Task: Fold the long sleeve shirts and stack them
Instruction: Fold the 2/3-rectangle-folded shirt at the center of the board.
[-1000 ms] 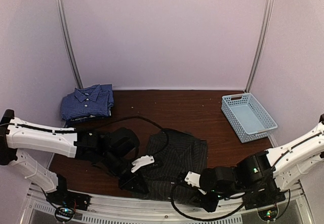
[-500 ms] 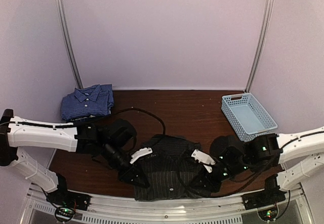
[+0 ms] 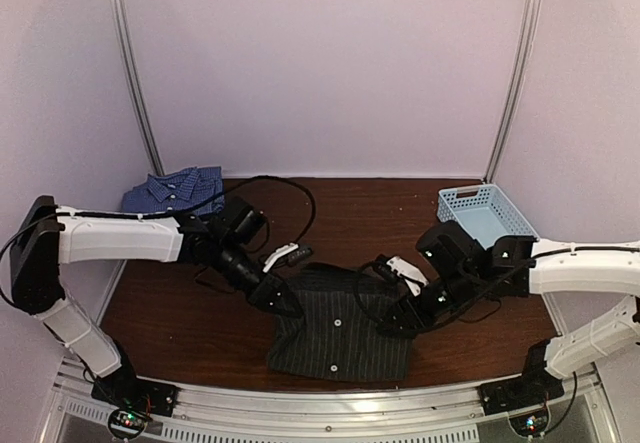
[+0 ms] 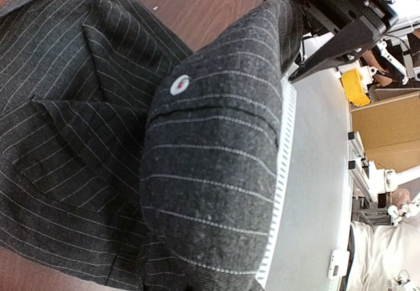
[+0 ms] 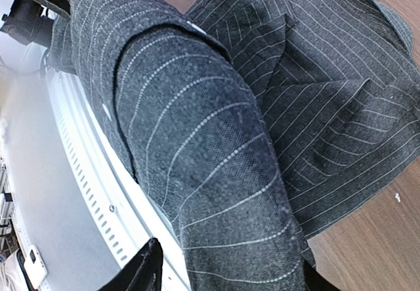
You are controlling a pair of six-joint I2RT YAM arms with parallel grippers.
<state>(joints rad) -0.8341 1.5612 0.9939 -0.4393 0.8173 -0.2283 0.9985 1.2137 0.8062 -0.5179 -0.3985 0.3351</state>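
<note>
The black pinstriped shirt (image 3: 340, 331) lies folded into a rectangle near the table's front edge. My left gripper (image 3: 283, 298) sits at its far left corner, shut on a bulge of the cloth (image 4: 210, 173) that hides the fingers in the left wrist view. My right gripper (image 3: 397, 321) is at the shirt's right edge. Its black fingers (image 5: 146, 268) stand apart, with a fold of the pinstriped fabric (image 5: 210, 140) lying loose between them. The blue checked shirt (image 3: 175, 191) rests folded at the back left.
A light blue plastic basket (image 3: 482, 215) stands at the back right. Brown table (image 3: 340, 213) shows between the shirts and behind the arms. A white perforated rail (image 5: 85, 173) runs along the front edge just beside the black shirt.
Both arms swung from the front edge toward the table's middle, carrying the black shirt's near part over into a fold. The right gripper went from shut to open.
</note>
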